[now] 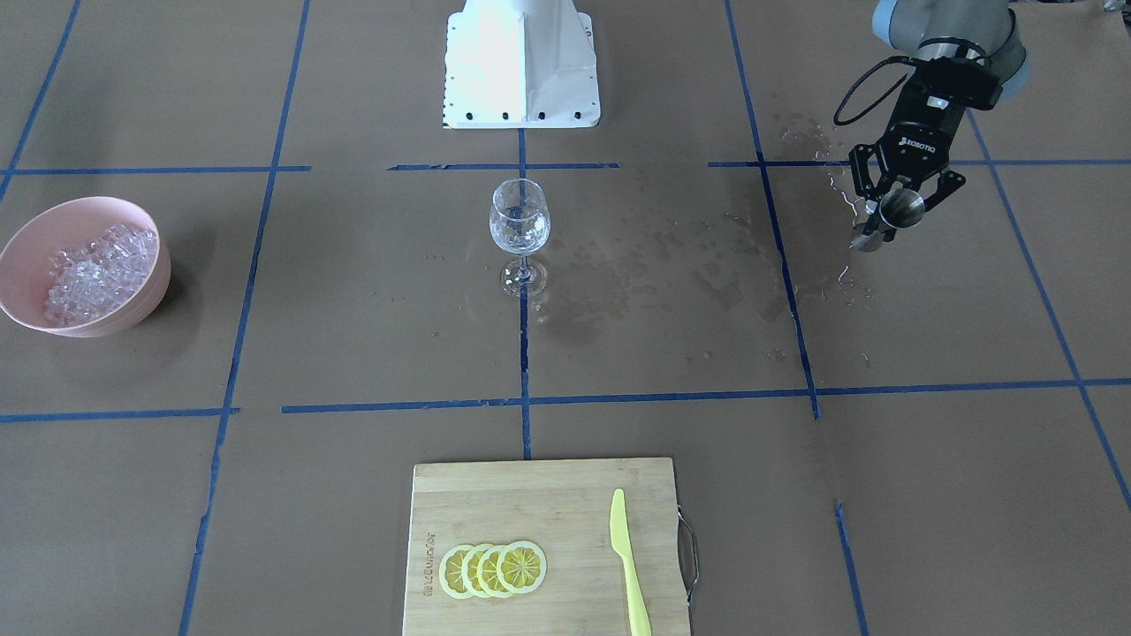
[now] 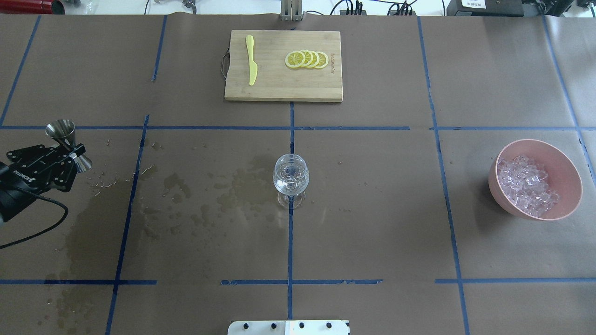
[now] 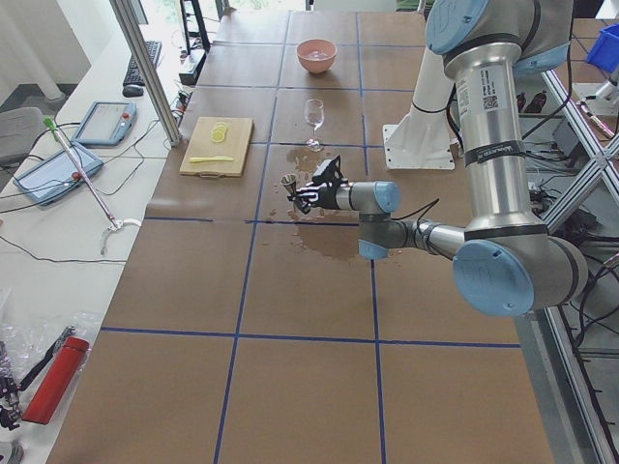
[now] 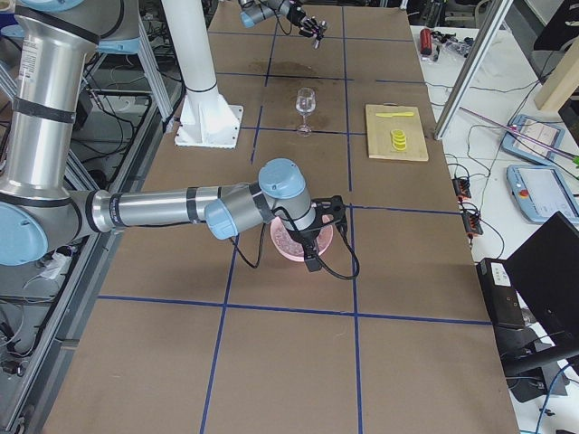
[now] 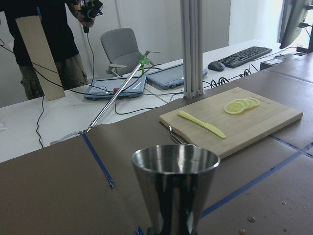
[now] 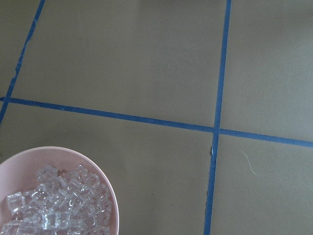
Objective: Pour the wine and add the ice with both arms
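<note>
Left gripper (image 2: 72, 152) clenched on steel jigger (image 5: 173, 181). Wet patches (image 2: 186, 195) on the paper beneath and beyond it, toward the wine glass (image 2: 290, 174), well apart. Right gripper (image 4: 315, 242): jaws wide open. Ice (image 6: 54, 205) in pink bowl (image 6: 113, 205), below it, off to one side.

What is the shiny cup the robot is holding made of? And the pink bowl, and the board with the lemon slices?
The shiny cup looks like polished metal, probably steel: it is silvery with bright mirror-like streaks. The pink bowl looks like matte plastic, though it might be unglazed ceramic: it is evenly coloured with no gloss. The board looks like bamboo or wood: it has pale tan strips with fine grain lines.
</note>
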{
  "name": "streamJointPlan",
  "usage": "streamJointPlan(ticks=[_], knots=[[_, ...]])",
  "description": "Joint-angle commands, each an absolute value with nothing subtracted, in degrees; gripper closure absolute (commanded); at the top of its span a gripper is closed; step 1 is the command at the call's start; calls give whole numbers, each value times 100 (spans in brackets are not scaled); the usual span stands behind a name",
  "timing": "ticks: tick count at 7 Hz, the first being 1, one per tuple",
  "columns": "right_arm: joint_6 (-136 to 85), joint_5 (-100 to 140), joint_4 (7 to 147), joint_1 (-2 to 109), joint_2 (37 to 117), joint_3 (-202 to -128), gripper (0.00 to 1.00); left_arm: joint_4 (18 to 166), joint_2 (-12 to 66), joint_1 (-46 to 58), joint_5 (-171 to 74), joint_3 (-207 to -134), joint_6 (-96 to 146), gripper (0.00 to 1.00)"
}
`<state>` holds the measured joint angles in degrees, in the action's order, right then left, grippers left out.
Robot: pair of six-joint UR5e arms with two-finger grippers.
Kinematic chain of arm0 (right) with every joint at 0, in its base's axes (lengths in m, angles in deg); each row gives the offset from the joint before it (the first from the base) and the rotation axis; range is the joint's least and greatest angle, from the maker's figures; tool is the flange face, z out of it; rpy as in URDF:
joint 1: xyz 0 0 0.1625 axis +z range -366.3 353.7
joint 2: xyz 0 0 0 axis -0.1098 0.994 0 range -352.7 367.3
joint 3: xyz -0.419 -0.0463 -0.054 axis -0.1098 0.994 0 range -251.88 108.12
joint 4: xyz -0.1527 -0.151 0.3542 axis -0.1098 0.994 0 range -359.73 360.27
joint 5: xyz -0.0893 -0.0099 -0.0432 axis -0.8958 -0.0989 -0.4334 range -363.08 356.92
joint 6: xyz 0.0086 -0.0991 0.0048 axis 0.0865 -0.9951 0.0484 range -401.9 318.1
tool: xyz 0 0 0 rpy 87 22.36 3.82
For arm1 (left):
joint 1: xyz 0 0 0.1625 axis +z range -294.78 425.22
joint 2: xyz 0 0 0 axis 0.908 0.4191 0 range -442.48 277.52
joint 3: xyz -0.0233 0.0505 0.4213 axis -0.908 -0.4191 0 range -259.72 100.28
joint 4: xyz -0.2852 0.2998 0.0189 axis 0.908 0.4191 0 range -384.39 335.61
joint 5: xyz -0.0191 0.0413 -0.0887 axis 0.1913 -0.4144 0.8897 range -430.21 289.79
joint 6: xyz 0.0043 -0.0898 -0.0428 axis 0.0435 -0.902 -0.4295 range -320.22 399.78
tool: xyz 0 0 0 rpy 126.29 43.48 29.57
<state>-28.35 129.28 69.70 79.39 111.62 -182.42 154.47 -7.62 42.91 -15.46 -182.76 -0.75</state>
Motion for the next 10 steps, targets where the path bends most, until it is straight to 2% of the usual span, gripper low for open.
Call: streamJointPlan(ticks=[1, 3, 6, 10], knots=[[-2837, 12928, 6970, 7939, 11162, -18262, 0, 15640, -743, 5245, -2982, -17826, -695, 100], [-2837, 12928, 6970, 7939, 11154, -18271, 0, 15648, -393, 5703, -3792, -17352, -1127, 100], [-2837, 12928, 6970, 7939, 11154, -18271, 0, 15701, 29, 5793, -3997, -16842, -1145, 100], [-2837, 12928, 6970, 7939, 11145, -18271, 0, 15701, 119, 5872, -4436, -16770, -1146, 99]])
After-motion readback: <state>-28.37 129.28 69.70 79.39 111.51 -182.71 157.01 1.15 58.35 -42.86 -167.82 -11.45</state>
